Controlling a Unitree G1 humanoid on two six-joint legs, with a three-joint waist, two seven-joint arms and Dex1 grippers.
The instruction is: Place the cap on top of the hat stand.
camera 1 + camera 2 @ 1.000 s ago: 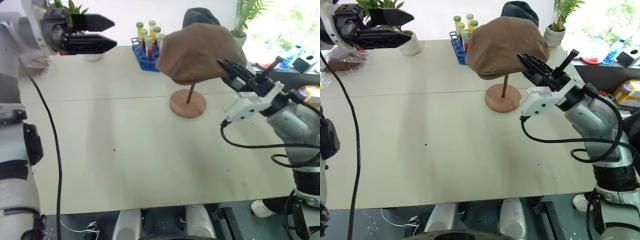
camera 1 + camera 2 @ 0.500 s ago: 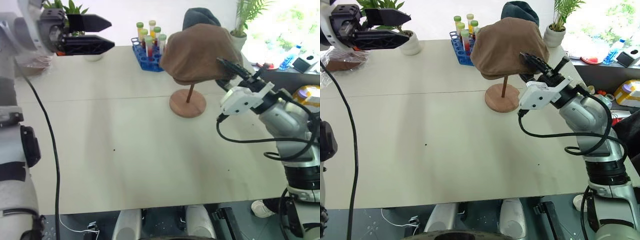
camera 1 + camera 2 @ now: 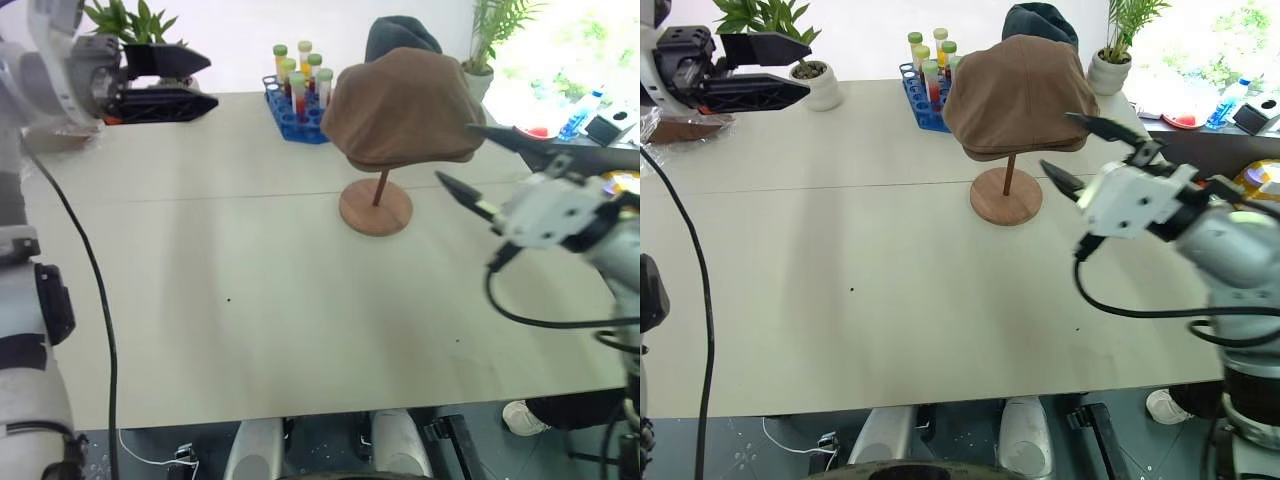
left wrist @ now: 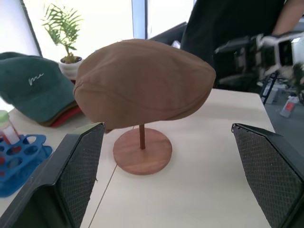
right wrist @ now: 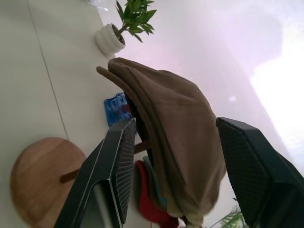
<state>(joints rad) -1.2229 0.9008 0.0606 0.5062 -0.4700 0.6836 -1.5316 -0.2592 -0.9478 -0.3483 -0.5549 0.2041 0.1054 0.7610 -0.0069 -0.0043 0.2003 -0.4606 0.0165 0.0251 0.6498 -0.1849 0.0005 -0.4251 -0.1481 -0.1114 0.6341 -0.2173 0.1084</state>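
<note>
Only the hat stand's (image 3: 376,208) top hides under the cap (image 3: 403,108); both pincers, left (image 3: 190,82) and right (image 3: 478,166), gape empty.

blue test-tube rack (image 3: 296,110) at table's (image 3: 250,300) far edge; green cap (image 4: 35,92); potted plant (image 3: 805,60) beside

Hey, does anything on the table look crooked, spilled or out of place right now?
Nothing looks spilled or damaged. The cap sits on top of the hat stand, overhanging it all around and drooping a little toward the tube rack. The stand is upright, and the right hand is open beside the cap.
</note>
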